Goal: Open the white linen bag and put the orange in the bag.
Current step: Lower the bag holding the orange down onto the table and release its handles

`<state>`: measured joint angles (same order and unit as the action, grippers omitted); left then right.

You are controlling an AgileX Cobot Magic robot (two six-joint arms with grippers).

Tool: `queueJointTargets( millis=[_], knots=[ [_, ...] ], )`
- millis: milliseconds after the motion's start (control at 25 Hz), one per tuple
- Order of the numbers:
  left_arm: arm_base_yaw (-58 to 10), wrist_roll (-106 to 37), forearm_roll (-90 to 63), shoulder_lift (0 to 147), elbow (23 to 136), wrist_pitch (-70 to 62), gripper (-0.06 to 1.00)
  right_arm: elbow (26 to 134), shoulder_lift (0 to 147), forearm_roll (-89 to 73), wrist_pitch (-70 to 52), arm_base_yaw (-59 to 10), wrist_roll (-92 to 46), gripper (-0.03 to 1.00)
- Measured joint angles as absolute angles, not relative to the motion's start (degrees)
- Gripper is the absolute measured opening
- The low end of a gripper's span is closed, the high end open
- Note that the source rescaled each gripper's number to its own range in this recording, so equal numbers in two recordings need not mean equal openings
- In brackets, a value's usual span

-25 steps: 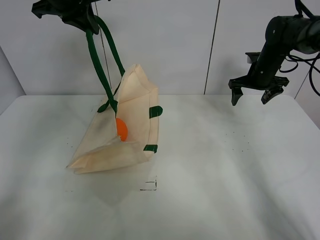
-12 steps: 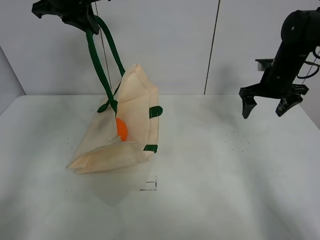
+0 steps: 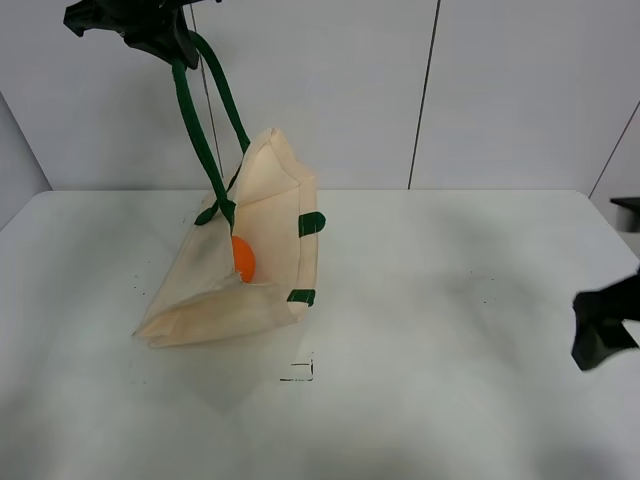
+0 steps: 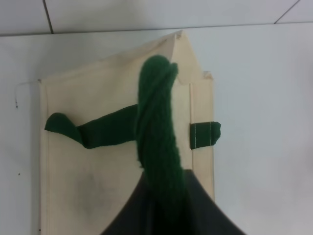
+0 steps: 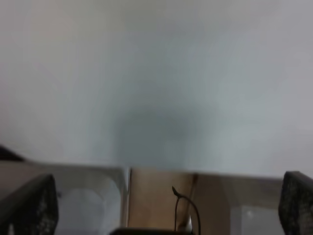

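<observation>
No writing, label, brand or number can be read from where I stand, neither on the white linen bag (image 3: 275, 215) nor on the table (image 3: 450, 320).

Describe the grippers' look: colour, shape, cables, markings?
Both are matte black. The left gripper has an angular, blocky body; the right gripper is mostly cut off at the frame edge. Its fingers look dark grey and rough-surfaced. No markings or sleeves show.
</observation>
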<state>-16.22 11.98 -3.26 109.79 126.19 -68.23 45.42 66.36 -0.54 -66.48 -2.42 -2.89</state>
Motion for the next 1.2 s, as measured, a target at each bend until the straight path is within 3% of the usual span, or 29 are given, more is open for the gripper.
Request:
queueJointTargets(
  millis=[240, 600, 840, 1200],
  knots=[
    [-16.22, 11.91, -3.26, 109.79, 126.19, -68.23, 0.00, 30.41, 41.16, -0.53, -57.98, -2.42, -2.89, 1.00],
    [-16.22, 11.71, -3.26, 109.79, 126.19, -68.23, 0.00, 28.54, 11.73, 0.00, -58.22, -2.42, -2.72, 1.00],
    [-16.22, 11.16, -3.26, 109.85, 126.19, -68.23, 0.00, 28.23, 0.26, 0.00, -58.33, -2.42, -2.71, 1.00],
    [-16.64, 11.11, -3.50, 115.91, 123.60, -67.80, 0.00, 28.17, -0.18, 0.00, -58.33, -2.53, -2.48, 1.00]
  ],
)
